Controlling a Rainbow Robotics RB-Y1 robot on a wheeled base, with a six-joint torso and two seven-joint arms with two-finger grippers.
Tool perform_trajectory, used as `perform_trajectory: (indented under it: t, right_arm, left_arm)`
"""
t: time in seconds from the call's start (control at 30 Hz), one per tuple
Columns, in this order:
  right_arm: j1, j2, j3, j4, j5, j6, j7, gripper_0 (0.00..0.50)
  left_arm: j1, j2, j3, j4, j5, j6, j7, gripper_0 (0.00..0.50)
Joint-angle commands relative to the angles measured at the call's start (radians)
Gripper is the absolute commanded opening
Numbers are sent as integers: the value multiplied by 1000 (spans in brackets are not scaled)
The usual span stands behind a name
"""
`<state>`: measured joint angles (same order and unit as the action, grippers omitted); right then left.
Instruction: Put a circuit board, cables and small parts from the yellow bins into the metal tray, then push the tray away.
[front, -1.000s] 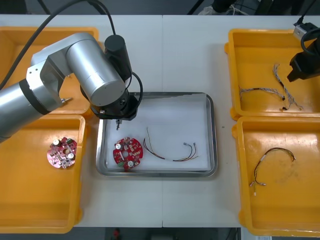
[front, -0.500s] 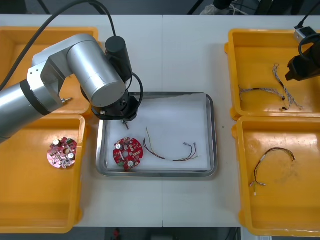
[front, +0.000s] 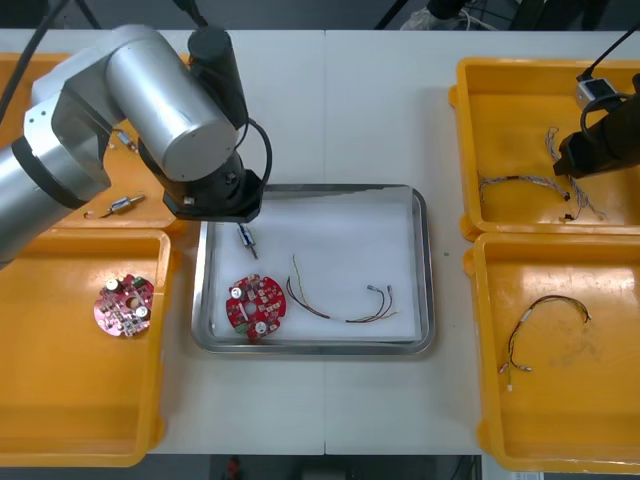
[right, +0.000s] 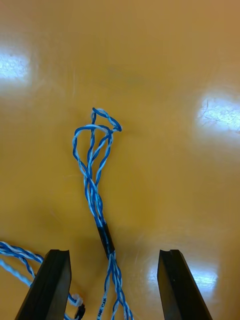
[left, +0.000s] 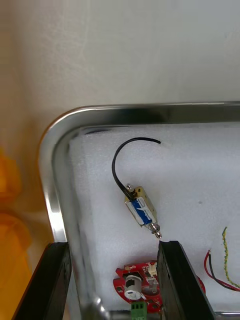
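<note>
In the far bin (front: 60, 130) on the left, a few small metal parts (front: 122, 205) lay loose. In the near bin (front: 80, 400) on that side, one spare circuit board (front: 124, 304) remained.

The left gripper (left: 114, 247) had just let go of its load. A second earlier it hung low over the metal tray (front: 425, 270) with a small metal part dangling under it. Now its fingers stood apart with nothing between them, and the arm had lifted back toward the tray's far left corner. The released small part (left: 142, 210), with its short black lead, lay on the white lining just inside that corner, beside the tray's own circuit board (front: 256, 303) but not touching it. The red and yellow cable (front: 322, 314) sat in the middle of the tray, as it had before. So the tray held a board, a cable and a part.

To the right, across the bare surface (front: 380, 110), the right gripper (right: 114, 257) had edged inward and down over the far right bin (front: 500, 100). Its fingers were spread, straddling a twisted blue and white cable (right: 97, 200) on the bin floor without pinching it. I judged this to be the next pick: it would need to close on the bundle near the black sleeve without snagging the neighbouring strand. The black cable (front: 545, 305) lay untouched in the near right bin (front: 560, 420). The push was yet to come.
</note>
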<state>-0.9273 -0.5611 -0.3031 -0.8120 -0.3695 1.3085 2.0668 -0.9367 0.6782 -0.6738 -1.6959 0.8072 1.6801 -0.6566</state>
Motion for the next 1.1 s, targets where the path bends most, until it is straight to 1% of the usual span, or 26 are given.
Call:
perform_trajectory:
  t: [0.03, 0.1, 0.2, 0.4, 0.43, 0.47, 0.53, 0.57, 0.6, 0.77, 0.87, 0.97, 1.1]
  right_arm:
    - [-45, -28, 48, 47, -3, -52, 35, 500]
    - [-45, -28, 48, 73, -3, -75, 42, 500]
    - [-45, -26, 55, 83, -3, -81, 49, 500]
    - [-45, -28, 59, 123, -5, -94, 58, 500]
    - [-44, -28, 61, 123, -5, -94, 59, 454]
    - [-42, -28, 59, 123, -5, -94, 59, 421]
    - [-41, -29, 59, 123, -5, -92, 59, 89]
    - [-41, -29, 59, 123, -6, -92, 58, 24]
    - [-38, -29, 56, 123, -6, -92, 59, 0]
    - [-38, -42, 52, 123, -25, -74, 62, 0]
    - [-38, -54, 52, 113, -48, -46, 68, 0]
    - [-38, -62, 52, 71, -54, 9, 76, 0]
    - [-38, -69, 52, -27, -45, 121, 78, 0]
  left_arm:
    - [-57, -12, 97, -19, 15, 73, 104, 500]
    - [-79, -11, 151, 9, 27, 112, 103, 500]
    - [-102, -8, 209, 45, 26, 147, 97, 500]
    - [-149, 21, 293, 139, 21, 162, 80, 500]
    - [-155, 27, 307, 163, 18, 162, 77, 500]
    - [-159, 29, 313, 176, 16, 162, 74, 500]
    - [-172, 38, 344, 233, 15, 161, 66, 500]
    - [-177, 41, 350, 245, 16, 159, 64, 500]
    - [-183, 44, 364, 274, 15, 155, 61, 500]
    - [-211, 63, 382, 369, 6, 124, 46, 500]
    - [-215, 69, 382, 418, 1, 81, 35, 500]
    - [-215, 67, 382, 463, -23, 29, 11, 500]
    - [-215, 67, 382, 545, -40, -53, -58, 500]
